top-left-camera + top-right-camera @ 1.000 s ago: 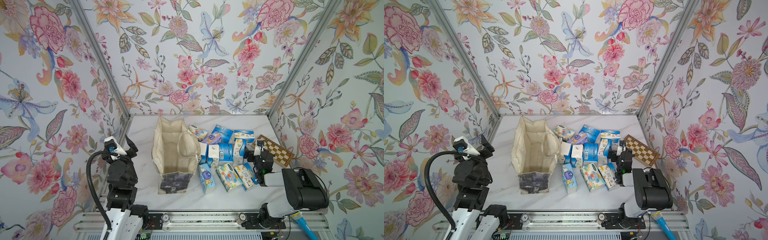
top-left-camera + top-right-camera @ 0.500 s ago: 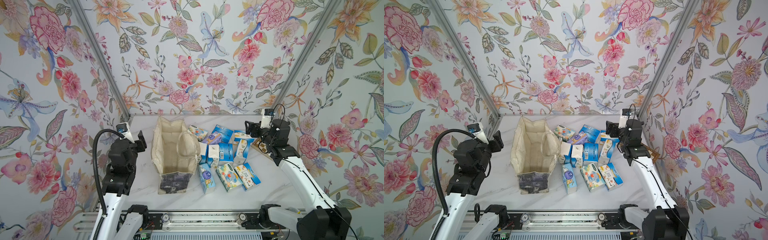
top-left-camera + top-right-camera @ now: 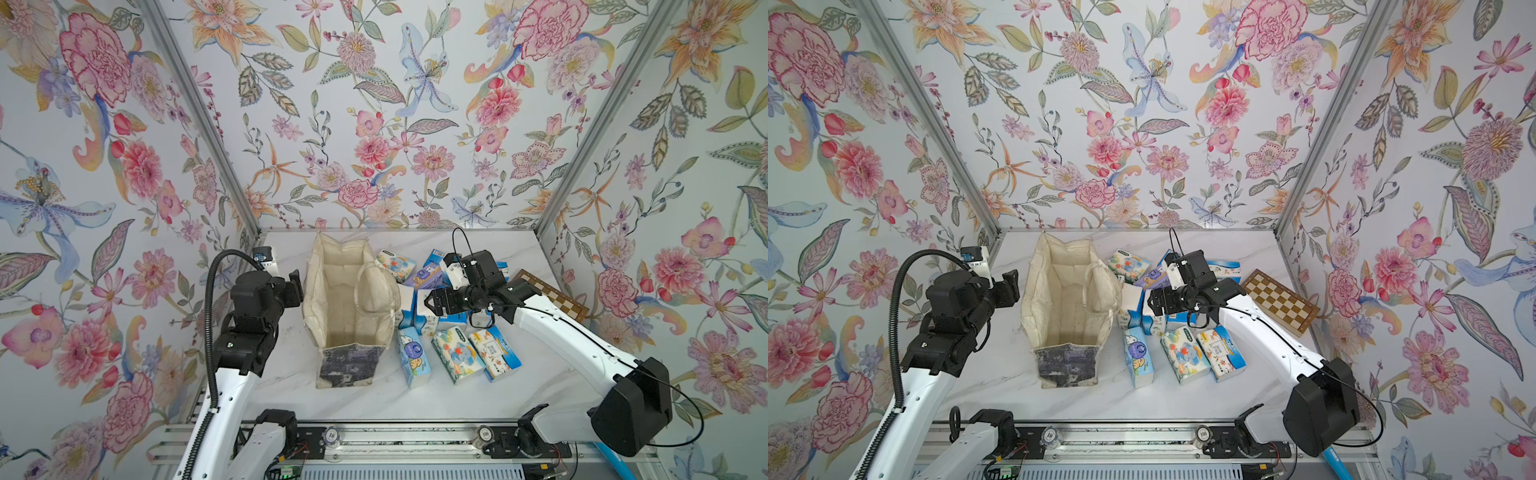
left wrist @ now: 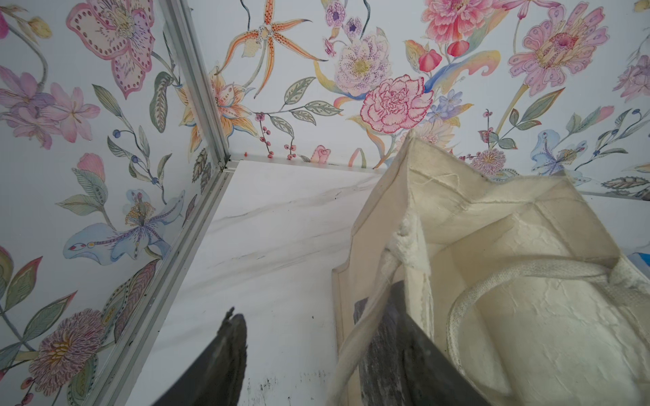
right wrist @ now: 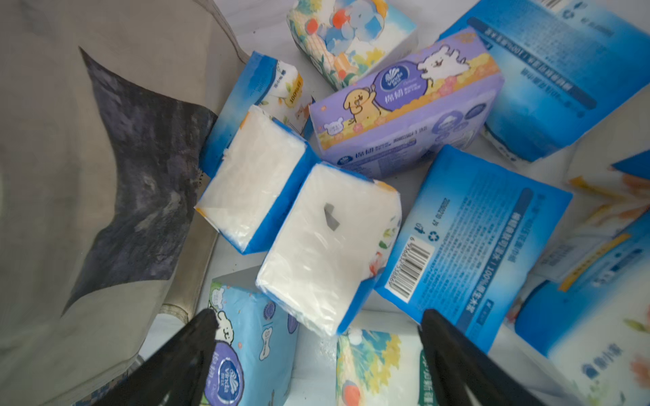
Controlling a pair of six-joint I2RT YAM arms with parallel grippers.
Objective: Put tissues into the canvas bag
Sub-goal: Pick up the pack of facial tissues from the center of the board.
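The canvas bag (image 3: 349, 299) (image 3: 1067, 299) stands open-mouthed left of centre, showing only cream lining inside. To its right the tissues (image 3: 453, 353) lie in a loose pile of several packs, a lavender one (image 5: 404, 105) among them. My left gripper (image 3: 296, 286) (image 4: 313, 302) is open at the bag's left rim. One finger (image 4: 387, 334) is just outside the wall with a handle strap across it, the other stays outside too. My right gripper (image 3: 430, 303) (image 5: 318, 327) hangs open and empty over the packs nearest the bag, just above a white-ended pack (image 5: 323, 246).
A wooden chessboard (image 3: 552, 291) (image 3: 1279, 301) lies at the right, behind my right arm. Floral walls close off the left, back and right. A metal rail (image 3: 374, 436) runs along the front edge. Bare marble (image 4: 274, 228) shows left of the bag.
Both arms have unfolded from the front. The right gripper swung to the back right, then left over the packs beside the bag. The left gripper advanced to the bag's left rim.
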